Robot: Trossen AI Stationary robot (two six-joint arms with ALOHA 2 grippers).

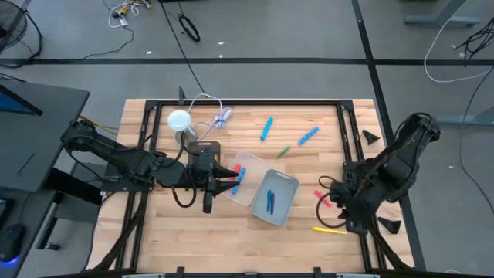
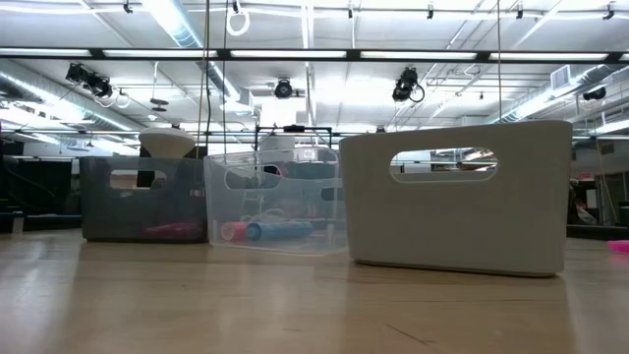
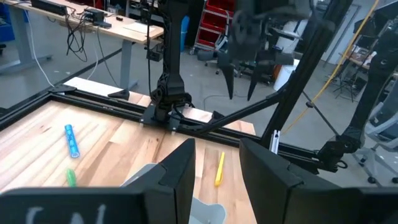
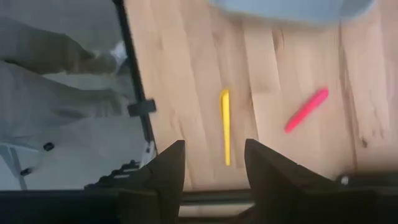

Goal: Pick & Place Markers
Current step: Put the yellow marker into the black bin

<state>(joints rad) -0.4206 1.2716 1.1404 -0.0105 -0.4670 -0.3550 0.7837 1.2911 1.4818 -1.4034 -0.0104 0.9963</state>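
Partly, the grey bin [image 2: 457,197] hides markers [image 2: 265,231].

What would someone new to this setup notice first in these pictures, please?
Probably the bins mid-table, the grey one holding blue markers. The left gripper, open, hovers over the clear bin, and the right gripper, open, hangs above a yellow marker beside a pink marker near the table's right edge.

Two blue markers [image 1: 269,202] lay side by side inside the grey bin [image 1: 291,184]. Beyond it, two more blue ones [image 1: 266,128] and a green one [image 1: 283,152] lay scattered; beside it a pink one [image 1: 323,196] and a yellow one [image 1: 329,229] lay flat.
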